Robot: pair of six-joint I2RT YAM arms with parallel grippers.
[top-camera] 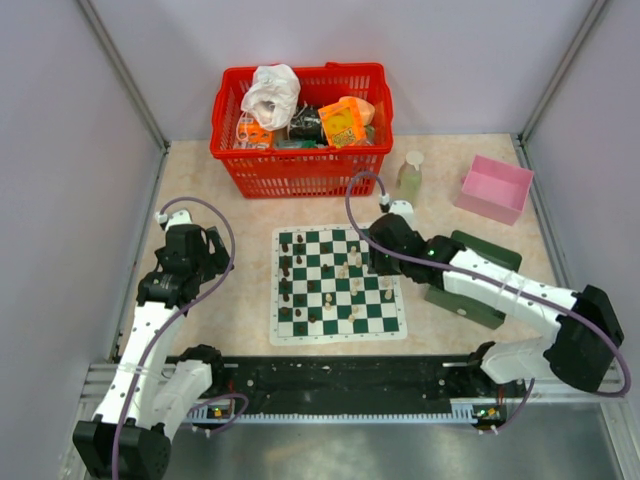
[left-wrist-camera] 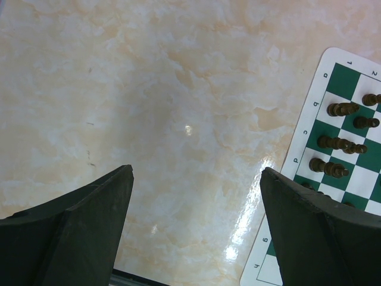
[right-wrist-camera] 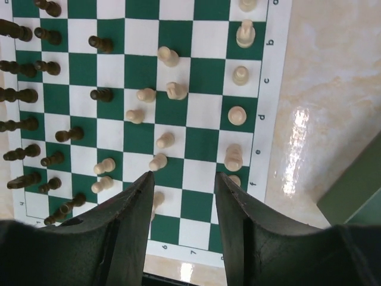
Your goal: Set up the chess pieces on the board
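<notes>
Red basket (top-camera: 300, 172), bottle (top-camera: 410, 177) and pink box (top-camera: 493, 190) stand in a row.

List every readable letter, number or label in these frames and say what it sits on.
"a", "b", "c", "d": white border of the board, left wrist view.
"1", "2": adjoining border edge, same view.
"b", "c", "e", "f", "6", "7": border, right wrist view.
Print on the packets in the basket: too blurred to read.

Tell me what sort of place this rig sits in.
Probably a lab robot test cell: plain white panels on aluminium posts enclose the marbled tabletop, left arm and right arm bolt to a black rail at its edge, with a red basket and chess board as props.
</notes>
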